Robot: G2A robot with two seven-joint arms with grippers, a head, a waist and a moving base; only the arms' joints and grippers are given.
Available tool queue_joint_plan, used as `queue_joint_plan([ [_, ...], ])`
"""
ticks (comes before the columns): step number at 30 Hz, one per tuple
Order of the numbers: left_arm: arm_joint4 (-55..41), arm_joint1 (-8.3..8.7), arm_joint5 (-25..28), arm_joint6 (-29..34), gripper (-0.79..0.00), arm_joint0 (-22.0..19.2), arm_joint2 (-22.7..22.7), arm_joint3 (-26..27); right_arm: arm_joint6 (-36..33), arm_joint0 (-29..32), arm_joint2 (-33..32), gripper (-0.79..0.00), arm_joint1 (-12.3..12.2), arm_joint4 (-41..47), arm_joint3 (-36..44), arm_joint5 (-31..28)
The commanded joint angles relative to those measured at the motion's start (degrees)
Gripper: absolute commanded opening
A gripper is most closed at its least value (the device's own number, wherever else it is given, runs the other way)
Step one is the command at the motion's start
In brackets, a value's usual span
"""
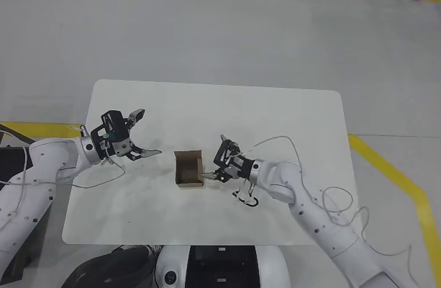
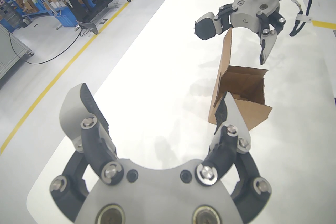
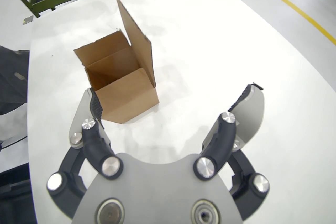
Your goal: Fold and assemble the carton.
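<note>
Brown cardboard carton [image 1: 189,168] stands erected, lid flap not yet closed; left gripper [image 1: 148,132] and right gripper [image 1: 214,157] gape empty.

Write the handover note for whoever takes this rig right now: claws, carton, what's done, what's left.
Left claw: open and empty, over the table, apart from the carton.
Right claw: open and empty, on the carton's other side. One finger is right at its wall; contact is uncertain.
Carton: stands mid-table as an open box, with its tall flap upright.
Done: the walls are squared up into a box.
Left: fold the tall flap and the short ones down to close the top. The state of the bottom is hidden, so check it.
</note>
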State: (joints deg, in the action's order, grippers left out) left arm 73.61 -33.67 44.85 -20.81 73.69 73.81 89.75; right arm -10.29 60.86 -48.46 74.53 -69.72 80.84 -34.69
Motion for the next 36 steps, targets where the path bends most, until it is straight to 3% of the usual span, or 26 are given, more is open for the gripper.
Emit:
queue_joint_plan([
  [1,0.0,0.00,0.0,0.0,0.000,0.0,0.0,0.0,1.1,0.0,-0.4,0.000,0.0,1.4,-1.3,-1.6],
  [9,2.2,-0.41,-2.8,6.6,0.000,1.9,-0.8,-0.3,4.7,-1.5,-0.6,0.000,0.2,1.9,-4.6,-3.4],
  [16,4.0,-1.22,-1.7,3.7,0.000,1.8,-2.5,-1.1,8.0,-2.1,-1.9,0.000,0.0,1.7,-4.8,-4.7],
  [25,11.4,-3.92,-5.3,8.5,0.000,-4.3,-10.0,-3.0,9.8,-2.0,-3.8,0.000,-0.4,1.8,-5.4,-5.0],
  [36,11.1,-8.15,-1.1,9.6,0.000,-14.1,-18.8,-7.7,10.7,-0.5,-6.5,0.000,-1.2,1.8,-5.0,-5.7],
])
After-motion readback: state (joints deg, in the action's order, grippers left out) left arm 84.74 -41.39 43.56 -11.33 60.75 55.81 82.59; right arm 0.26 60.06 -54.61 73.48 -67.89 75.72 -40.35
